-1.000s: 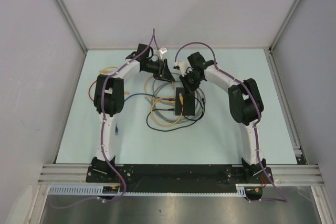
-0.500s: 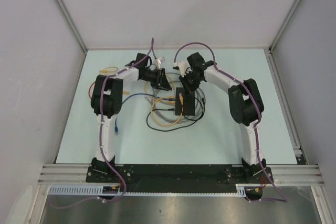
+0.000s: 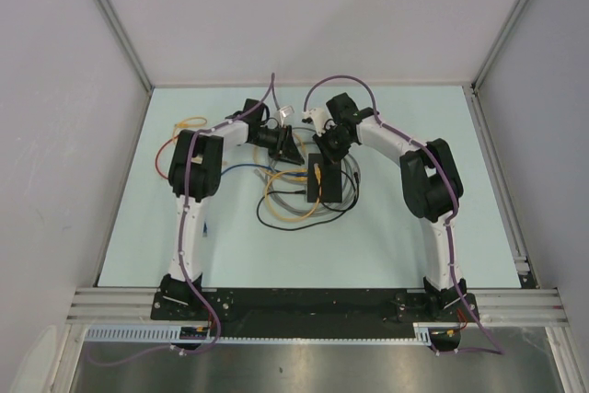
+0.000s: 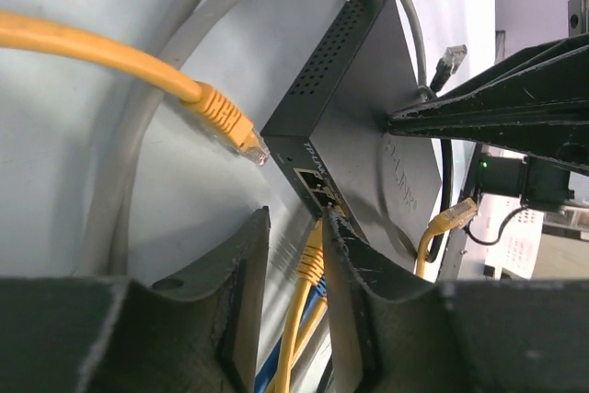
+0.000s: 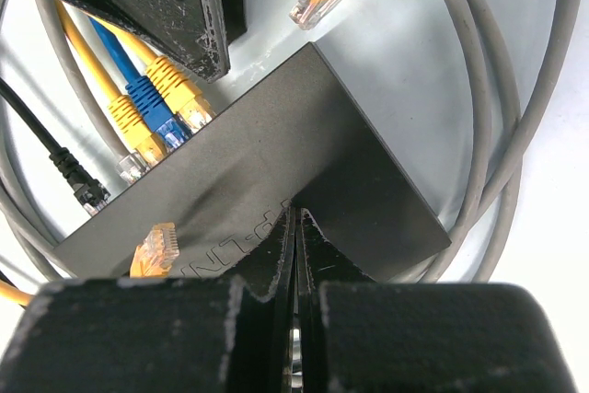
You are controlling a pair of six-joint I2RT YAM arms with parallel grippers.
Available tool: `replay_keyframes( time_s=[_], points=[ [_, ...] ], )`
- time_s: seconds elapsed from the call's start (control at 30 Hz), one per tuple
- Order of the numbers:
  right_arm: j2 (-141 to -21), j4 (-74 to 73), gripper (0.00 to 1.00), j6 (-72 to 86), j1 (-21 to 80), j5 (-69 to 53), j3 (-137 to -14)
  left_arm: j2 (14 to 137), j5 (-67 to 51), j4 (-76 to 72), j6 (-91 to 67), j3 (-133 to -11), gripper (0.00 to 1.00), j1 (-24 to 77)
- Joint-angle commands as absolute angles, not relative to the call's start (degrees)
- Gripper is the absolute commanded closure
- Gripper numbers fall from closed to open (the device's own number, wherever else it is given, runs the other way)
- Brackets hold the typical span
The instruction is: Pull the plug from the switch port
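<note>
The switch (image 3: 324,181) lies flat in the middle of the table (image 3: 405,227), ringed by grey cables (image 5: 520,89); my right gripper (image 5: 296,216) is pressed together, its tips set on the switch's top face; my left gripper (image 4: 294,220) stands spread at the socket edge, astride a yellow plug (image 4: 311,260) seated in a port, with a gap showing on one side; a loose yellow plug (image 4: 235,126) lies just beside the switch's corner.

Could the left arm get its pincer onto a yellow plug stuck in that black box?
Probably yes. The left pincer stands open astride one yellow plug at the socket edge of the flat black switch box, nothing between them. The shut right pincer presses the box's top, clear of that edge.
</note>
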State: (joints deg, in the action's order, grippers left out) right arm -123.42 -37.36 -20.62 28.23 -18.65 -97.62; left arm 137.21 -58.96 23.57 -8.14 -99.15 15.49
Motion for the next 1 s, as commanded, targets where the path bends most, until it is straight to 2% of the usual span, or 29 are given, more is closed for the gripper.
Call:
replay_keyframes(
  time_s=[0.0, 0.5, 0.67, 0.8, 0.97],
  points=[
    [-126.91, -43.86, 0.99, -21.62, 29.18, -15.73, -94.13, 138.60, -61.44, 27.94, -2.82, -102.39, 0.68, 16.69],
    [-126.48, -43.77, 0.99, -21.36, 29.35, -17.23, -93.34, 138.96, -61.96, 31.20, -0.35, -101.25, 0.68, 18.20],
    [-126.30, -43.59, 0.98, -21.45, 29.62, -16.88, -93.34, 140.27, -64.07, 32.43, -0.18, -102.39, 0.62, 18.11],
    [-126.21, -43.86, 0.98, -21.53, 29.71, -16.61, -93.25, 141.15, -64.68, 31.20, -1.40, -102.31, 0.60, 17.32],
    [-126.21, -44.03, 0.98, -21.53, 29.71, -16.61, -93.08, 141.24, -66.36, 31.46, -0.35, -101.95, 0.64, 16.96]
  ],
)
